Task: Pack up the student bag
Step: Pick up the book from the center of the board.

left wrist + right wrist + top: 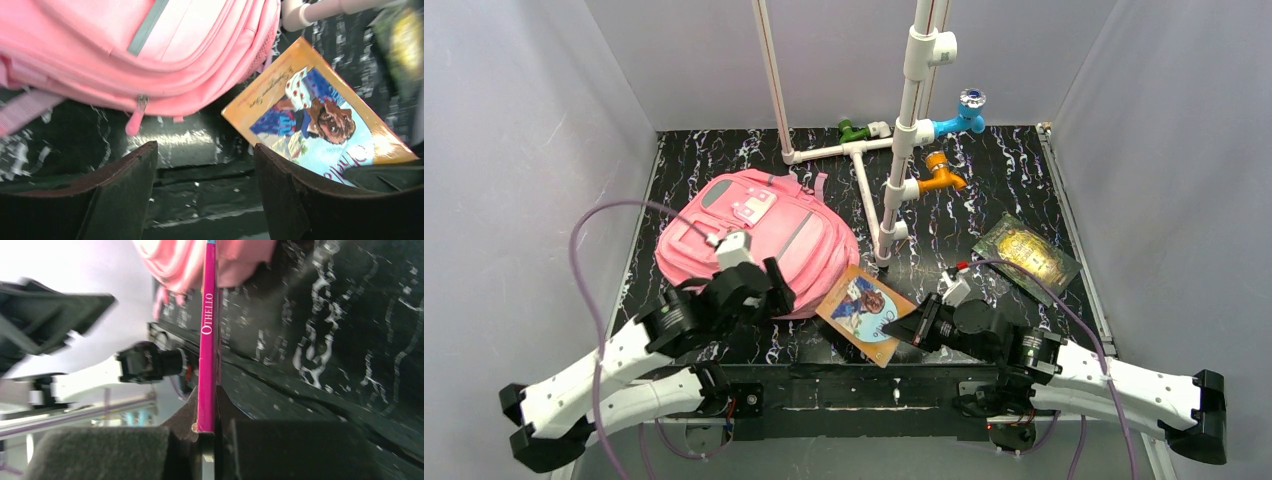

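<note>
Lying just beyond the spread left hand, student bag, right hand clamped on a book beside it

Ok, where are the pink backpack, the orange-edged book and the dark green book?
pink backpack (769,238), top view, on its front panel.
orange-edged book (861,303), top view, middle of its cover.
dark green book (1027,255), top view, on its gold cover picture.

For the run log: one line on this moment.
left gripper: open, near pink fabric backpack | right gripper: shut on orange-cover, magenta-spine Othello book | green-gold book: on table
</note>
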